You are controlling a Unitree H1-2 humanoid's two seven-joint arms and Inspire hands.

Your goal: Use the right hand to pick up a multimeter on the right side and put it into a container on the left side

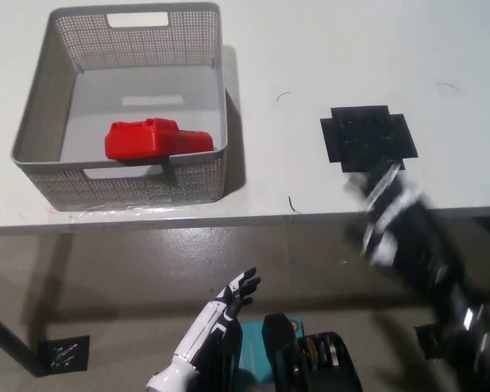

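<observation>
**Multimeter lies in the container; both hands are off the worktop**

At the far left a grey perforated container (122,106) stands on the white worktop (310,49), close to its front edge. It has a cut-out handle in the far wall and another in the near wall. Inside it the red multimeter (157,139) lies on its side along the near wall, its right end close to the container's right wall. Nothing is touching it.

Below the worktop's front edge, over the brown floor (82,278), the white left hand (239,287) rests at the bottom of the view, a little left of the middle. Its fingers are spread apart and it holds nothing.

Further right, on the worktop, two thin dark scratch-like marks show, one near the front edge and one higher up. Right of these lies a black cross-shaped patch (367,137), flat on the surface, well apart from the container.

Just below and right of the patch, the black right hand (390,214) crosses the worktop's front edge, its arm running down to the lower right corner. The hand is blurred; pale streaks show along it. It carries nothing that can be made out, but whether its fingers are spread or closed cannot be told through the blur.
</observation>
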